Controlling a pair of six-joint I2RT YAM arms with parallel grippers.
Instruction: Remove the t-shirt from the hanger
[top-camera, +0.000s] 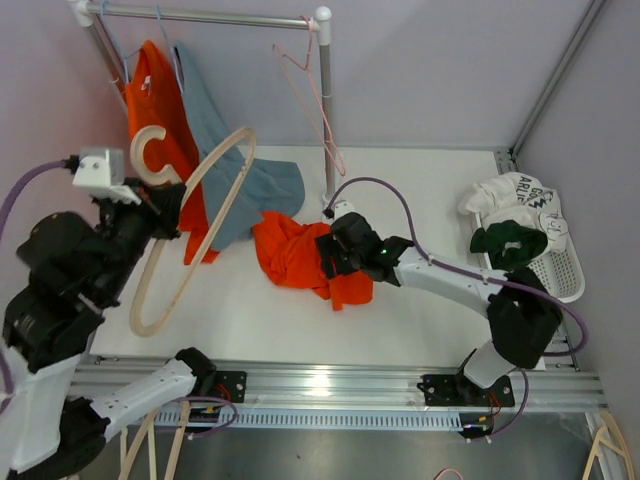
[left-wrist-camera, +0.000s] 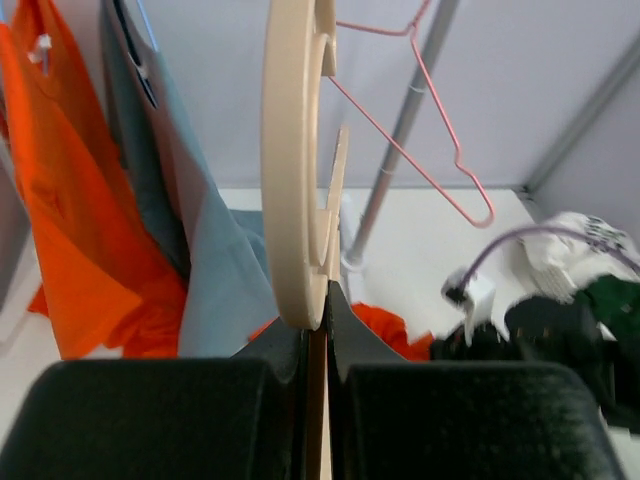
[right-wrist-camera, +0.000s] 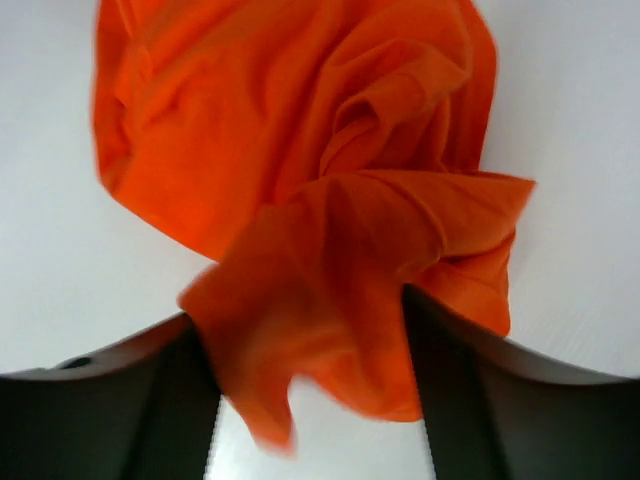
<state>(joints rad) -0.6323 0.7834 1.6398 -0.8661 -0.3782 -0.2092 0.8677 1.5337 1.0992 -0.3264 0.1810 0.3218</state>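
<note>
Orange t-shirt (top-camera: 290, 255) lies crumpled on the white surface (top-camera: 420, 190), near the middle, fully clear of the wooden hanger (left-wrist-camera: 290, 200).

- Left gripper (left-wrist-camera: 318, 310): closed tight on the neck of the wooden hanger, which it holds raised over the left side of the surface. No fabric on the hanger in any view.
- Right gripper (right-wrist-camera: 310, 370): low over the near edge of the heap. A bunched fold of the orange cloth sits between its fingers and touches both. The jaws are opening around that fold rather than clamped on it.
- Rack rail (top-camera: 200, 15): carries a second orange shirt (top-camera: 155, 90) and a grey-blue shirt (top-camera: 215, 140), plus a bare pink wire hanger (top-camera: 310, 90).
- Basket (top-camera: 565, 275) at far right holds white and dark green garments.

Judgement: the main step looks done, since shirt and hanger are well apart. What seems left is for the right gripper to let go of the cloth and for the hanger to be put down. Whether the shirt is meant to go anywhere else, I cannot tell.
</note>
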